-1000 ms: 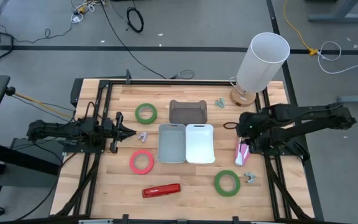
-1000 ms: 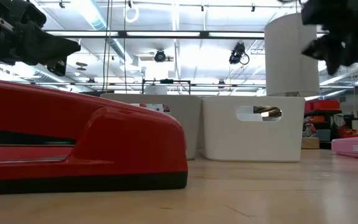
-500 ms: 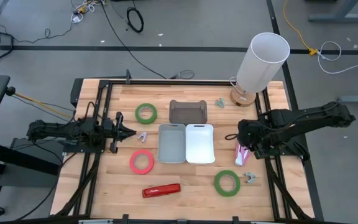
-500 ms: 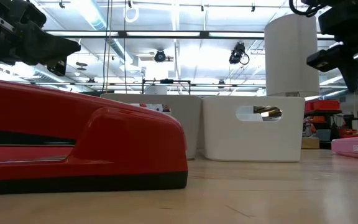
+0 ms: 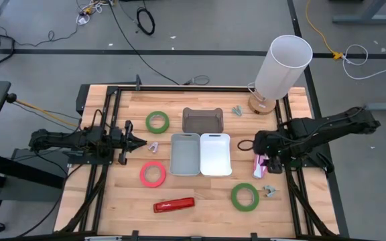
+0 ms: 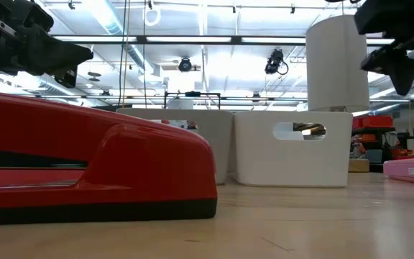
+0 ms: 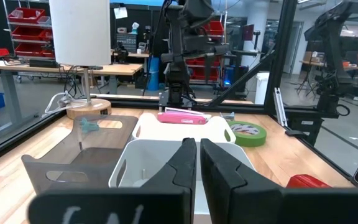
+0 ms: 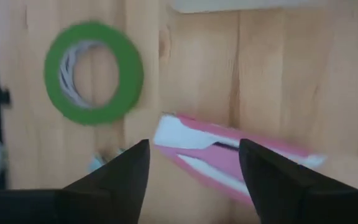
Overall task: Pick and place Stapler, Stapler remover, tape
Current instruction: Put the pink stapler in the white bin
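Note:
A pink stapler (image 5: pixel 261 164) (image 8: pixel 229 158) lies flat on the table near its right edge. My right gripper (image 5: pixel 264 151) (image 8: pixel 194 180) hovers just above it, pointing steeply down, open, the left finger just beyond its left end and the right finger over its body in the right wrist view. A green tape roll (image 5: pixel 245 197) (image 8: pixel 94 73) and a staple remover (image 5: pixel 269 192) lie nearer the front edge. A red stapler (image 5: pixel 174 204) (image 6: pixel 85 158) lies at the front centre. My left gripper (image 5: pixel 139 142) (image 7: pixel 194 163) waits shut and level at the left, next to another staple remover (image 5: pixel 153 146).
A grey bin (image 5: pixel 185 154), a white bin (image 5: pixel 215 154) and a brown bin (image 5: pixel 203 120) stand mid-table. A red tape roll (image 5: pixel 153 174) and a second green roll (image 5: pixel 157 122) lie left of them. A white lamp (image 5: pixel 283 67) and a third staple remover (image 5: pixel 236 110) are at the far right.
My right gripper has shifted toward the table's near edge, coming over the pink stapler, and has rolled a little about its own axis. The stapler and the other things have stayed in place.

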